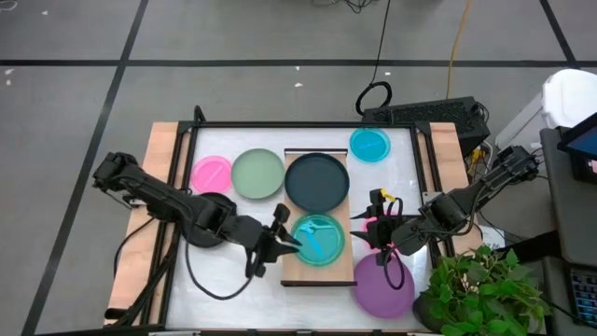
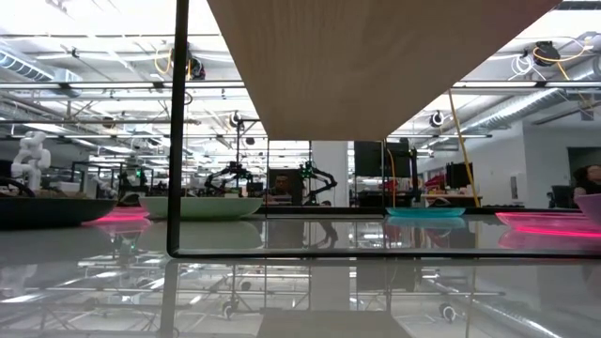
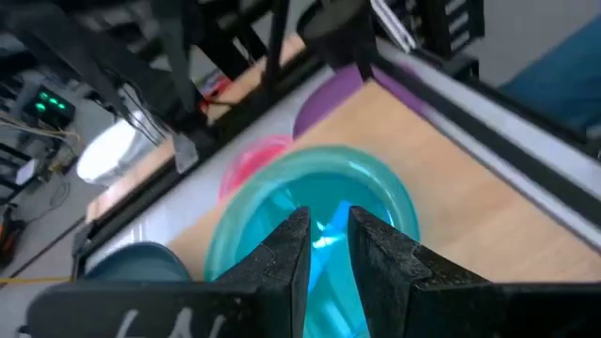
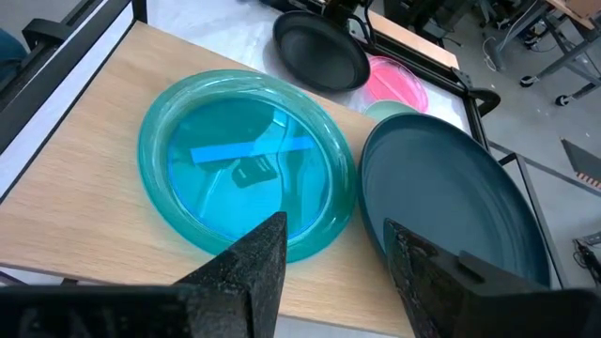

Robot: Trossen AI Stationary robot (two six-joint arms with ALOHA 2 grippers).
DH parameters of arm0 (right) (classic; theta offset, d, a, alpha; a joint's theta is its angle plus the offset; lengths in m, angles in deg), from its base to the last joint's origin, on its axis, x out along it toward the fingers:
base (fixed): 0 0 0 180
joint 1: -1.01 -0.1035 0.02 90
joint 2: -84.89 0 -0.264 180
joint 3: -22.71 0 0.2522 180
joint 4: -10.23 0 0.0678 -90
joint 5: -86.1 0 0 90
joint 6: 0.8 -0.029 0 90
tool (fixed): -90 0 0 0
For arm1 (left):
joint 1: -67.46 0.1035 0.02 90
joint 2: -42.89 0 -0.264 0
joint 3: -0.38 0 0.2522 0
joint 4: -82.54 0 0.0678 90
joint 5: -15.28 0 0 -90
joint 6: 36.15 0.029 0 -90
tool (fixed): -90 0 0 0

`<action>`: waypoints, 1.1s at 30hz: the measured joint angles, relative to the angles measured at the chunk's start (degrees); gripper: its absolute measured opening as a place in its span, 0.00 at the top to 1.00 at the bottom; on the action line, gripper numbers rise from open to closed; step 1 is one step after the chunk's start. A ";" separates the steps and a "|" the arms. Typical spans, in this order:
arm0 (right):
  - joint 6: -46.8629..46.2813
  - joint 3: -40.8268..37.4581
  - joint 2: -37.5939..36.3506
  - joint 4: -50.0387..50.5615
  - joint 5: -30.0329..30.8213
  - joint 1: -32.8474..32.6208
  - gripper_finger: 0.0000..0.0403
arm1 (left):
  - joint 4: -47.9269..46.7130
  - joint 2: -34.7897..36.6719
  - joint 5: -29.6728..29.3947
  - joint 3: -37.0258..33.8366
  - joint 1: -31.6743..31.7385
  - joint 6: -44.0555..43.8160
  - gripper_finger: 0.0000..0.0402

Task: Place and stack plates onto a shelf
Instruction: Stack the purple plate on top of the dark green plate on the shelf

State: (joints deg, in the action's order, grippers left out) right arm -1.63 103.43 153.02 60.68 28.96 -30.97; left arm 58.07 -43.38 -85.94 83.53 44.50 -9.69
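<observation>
Plates are spread over the bench (image 1: 224, 280) and the shelf (image 1: 336, 273), and the left claw (image 1: 284, 241) hangs at the shelf's left edge, its fingers (image 3: 282, 258) partly apart with nothing between them, just over the rim of a teal plate (image 1: 318, 238). That teal plate lies flat on the near part of the light-wood shelf. Just beyond it, on the far part of the shelf, sits a large dark teal plate (image 1: 317, 181), the two rims close together. The right claw (image 1: 380, 233) hovers at the shelf's right edge, jaws partly open and empty, with the teal plate ahead of it. A purple plate (image 1: 384, 287) lies on the bench near the shelf's near right corner, under the right arm. To the left of the shelf, a sage-green plate (image 1: 257, 175) and a pink plate (image 1: 212, 174) rest side by side. A small cyan-blue plate (image 1: 369, 144) sits at the far right.
</observation>
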 joint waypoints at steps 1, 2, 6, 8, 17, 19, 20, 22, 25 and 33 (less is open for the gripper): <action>-0.15 0.00 0.00 0.02 0.00 0.02 0.60 | 0.21 0.24 -0.03 0.00 -0.02 -0.16 0.80; -0.50 0.00 0.00 0.00 0.00 0.00 0.60 | 1.06 0.25 -0.18 0.00 -0.02 -0.86 0.80; -2.51 0.00 0.00 0.02 -0.02 0.01 0.60 | 3.71 1.16 -6.03 0.21 -0.15 -2.17 0.80; -3.75 0.00 0.00 0.04 -0.12 0.00 0.60 | 4.39 2.11 -7.34 0.39 0.24 -2.18 0.80; -10.58 0.00 0.00 2.36 -0.38 -0.58 0.60 | -2.14 6.39 -7.41 0.37 1.23 -11.57 0.80; -11.45 0.00 0.00 2.10 -1.25 -1.35 0.60 | -3.04 6.64 -7.37 0.36 1.19 -14.08 0.80; -11.93 0.00 0.00 2.16 -1.66 -1.83 0.60 | -3.71 6.67 -7.33 0.37 1.18 -15.06 0.80; -12.91 0.00 0.02 1.96 -1.66 -2.87 0.60 | -5.80 6.60 -7.32 0.35 1.19 -16.21 0.80; -14.49 0.00 0.02 1.76 -1.66 -4.52 0.60 | -7.70 6.61 -7.34 0.35 1.20 -18.34 0.80; -19.56 0.00 0.06 -1.99 -1.40 -7.95 0.60 | -9.00 6.61 -7.34 -0.25 1.31 -19.93 0.80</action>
State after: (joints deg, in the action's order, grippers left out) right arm -21.18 103.43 153.09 58.69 27.56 -38.93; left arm 49.07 -36.77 -93.29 83.28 45.81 -29.63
